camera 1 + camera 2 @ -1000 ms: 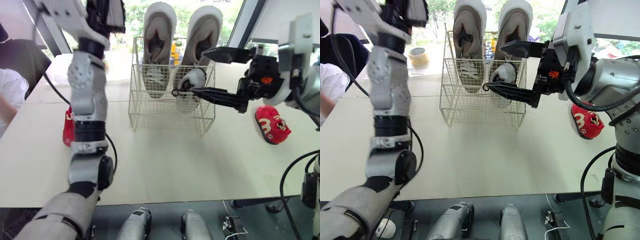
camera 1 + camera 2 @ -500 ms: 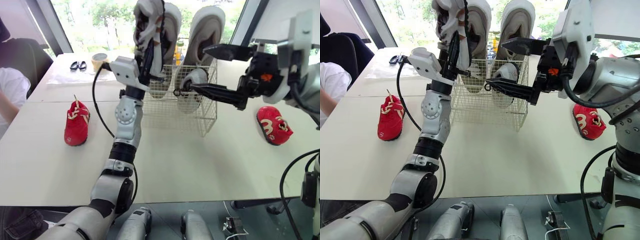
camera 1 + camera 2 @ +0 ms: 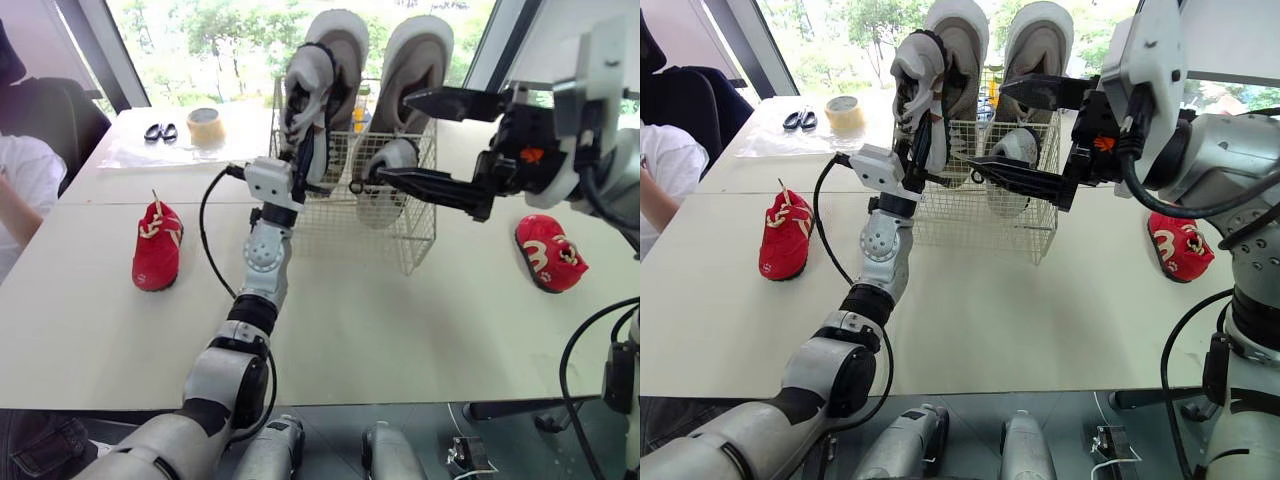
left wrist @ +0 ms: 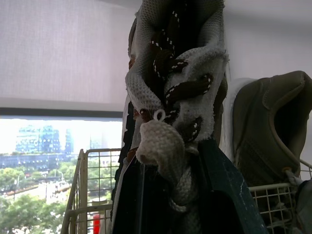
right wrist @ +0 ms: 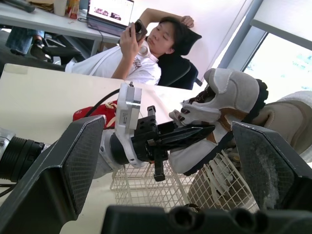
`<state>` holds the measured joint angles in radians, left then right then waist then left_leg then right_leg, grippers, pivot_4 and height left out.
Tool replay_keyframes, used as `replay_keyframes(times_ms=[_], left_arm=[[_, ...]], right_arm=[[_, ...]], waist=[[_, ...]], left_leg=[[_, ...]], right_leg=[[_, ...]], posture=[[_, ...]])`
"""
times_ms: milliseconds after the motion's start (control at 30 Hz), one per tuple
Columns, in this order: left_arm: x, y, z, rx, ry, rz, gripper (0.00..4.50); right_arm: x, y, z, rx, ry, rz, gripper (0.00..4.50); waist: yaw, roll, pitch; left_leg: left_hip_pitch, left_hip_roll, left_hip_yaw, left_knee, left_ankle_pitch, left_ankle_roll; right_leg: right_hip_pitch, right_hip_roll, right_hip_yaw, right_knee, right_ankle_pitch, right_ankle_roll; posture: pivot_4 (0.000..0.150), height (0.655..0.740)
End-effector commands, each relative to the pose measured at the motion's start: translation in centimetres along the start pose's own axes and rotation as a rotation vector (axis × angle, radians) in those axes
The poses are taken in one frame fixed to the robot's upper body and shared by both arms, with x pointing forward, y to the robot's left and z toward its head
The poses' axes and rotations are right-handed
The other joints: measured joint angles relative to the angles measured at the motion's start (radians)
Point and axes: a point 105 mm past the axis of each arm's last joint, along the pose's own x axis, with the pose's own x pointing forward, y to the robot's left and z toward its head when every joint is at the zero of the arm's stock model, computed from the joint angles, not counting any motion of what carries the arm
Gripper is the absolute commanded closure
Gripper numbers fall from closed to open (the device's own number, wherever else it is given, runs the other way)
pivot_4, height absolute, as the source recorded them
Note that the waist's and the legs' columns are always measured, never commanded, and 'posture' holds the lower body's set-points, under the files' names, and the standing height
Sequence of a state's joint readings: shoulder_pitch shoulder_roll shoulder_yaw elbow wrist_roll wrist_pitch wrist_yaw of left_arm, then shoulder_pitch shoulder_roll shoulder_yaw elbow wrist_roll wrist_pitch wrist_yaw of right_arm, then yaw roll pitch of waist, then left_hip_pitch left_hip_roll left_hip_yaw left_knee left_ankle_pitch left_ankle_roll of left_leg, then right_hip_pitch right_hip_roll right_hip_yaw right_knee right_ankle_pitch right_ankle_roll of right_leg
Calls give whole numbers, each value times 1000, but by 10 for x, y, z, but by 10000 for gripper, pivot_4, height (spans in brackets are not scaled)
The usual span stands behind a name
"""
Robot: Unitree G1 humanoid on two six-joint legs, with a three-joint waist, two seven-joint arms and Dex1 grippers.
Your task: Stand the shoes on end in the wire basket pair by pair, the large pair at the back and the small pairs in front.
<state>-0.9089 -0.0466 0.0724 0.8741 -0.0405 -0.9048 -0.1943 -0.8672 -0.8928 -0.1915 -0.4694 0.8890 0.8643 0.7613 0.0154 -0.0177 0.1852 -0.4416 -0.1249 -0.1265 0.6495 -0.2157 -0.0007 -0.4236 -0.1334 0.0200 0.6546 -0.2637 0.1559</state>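
Observation:
My left gripper (image 3: 303,150) is shut on a small grey shoe with brown laces (image 3: 305,85), held upright over the left front of the wire basket (image 3: 400,245). The same shoe (image 4: 175,73) rises between my left fingers (image 4: 224,195) in the left wrist view. The large beige pair (image 3: 340,45) (image 3: 420,50) stands on end at the basket's back. A second small grey shoe (image 3: 385,160) stands in the right front. My right gripper (image 3: 390,138) hangs open at the basket's right front, its lower finger crossing in front of that shoe. Red shoes (image 3: 155,245) (image 3: 545,250) lie on the table at either side.
A tape roll (image 3: 205,125) and scissors (image 3: 157,131) sit at the table's far left. A person in a white shirt (image 3: 20,190) sits at the left edge; the right wrist view has this person (image 5: 146,48) leaning back holding a phone.
My left arm has swung down and away from the camera, bringing the small grey shoe low over the basket's left front. The right gripper has stayed open in place.

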Motion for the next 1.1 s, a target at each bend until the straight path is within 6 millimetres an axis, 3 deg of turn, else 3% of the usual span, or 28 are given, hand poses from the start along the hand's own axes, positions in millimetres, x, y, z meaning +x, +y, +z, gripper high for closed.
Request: replay_keyframes(times_ms=[33,167,267,433,800,967,1100], left_arm=[[-25,-9,-28,3,133,-43,32106],[-33,-8,-34,-17,166,-46,12471],[-37,-4,-36,-20,185,-41,364],[-40,8,-32,-38,192,-18,364],[-60,34,17,-236,266,-105,364],[-43,51,50,-363,253,-129,364],[-35,44,75,-544,302,-301,364]], right_arm=[[-3,2,15,-62,-24,-8,0],[-3,1,14,-61,-25,-6,0],[-2,1,14,-60,-28,-4,0],[-2,1,13,-61,-29,-1,0],[-7,-2,7,-49,-14,-24,0],[-12,-11,1,-35,-8,-82,0],[-23,-19,-11,-5,34,-153,0]], waist=[[0,0,-3],[3,1,-5],[0,3,-8],[-4,7,-12],[-37,11,-15],[-10,11,-14],[-1,10,-14]], left_leg=[[0,0,0,0,0,0],[0,0,-1,0,0,1],[1,0,-1,0,0,1],[1,0,-1,-1,-1,1],[2,1,0,-3,-1,1],[1,1,-2,-1,-1,2],[1,0,-2,-1,-1,2]], right_leg=[[0,0,0,0,0,0],[1,0,0,0,0,0],[1,0,-1,0,0,0],[1,0,0,0,0,0],[-3,1,2,-1,0,-1],[-2,1,1,-1,2,-2],[-1,1,0,-2,2,-2]], posture=[[1500,7400],[1500,7400],[1500,7400],[1500,7400],[1500,7400],[1500,7400],[1500,7400]])
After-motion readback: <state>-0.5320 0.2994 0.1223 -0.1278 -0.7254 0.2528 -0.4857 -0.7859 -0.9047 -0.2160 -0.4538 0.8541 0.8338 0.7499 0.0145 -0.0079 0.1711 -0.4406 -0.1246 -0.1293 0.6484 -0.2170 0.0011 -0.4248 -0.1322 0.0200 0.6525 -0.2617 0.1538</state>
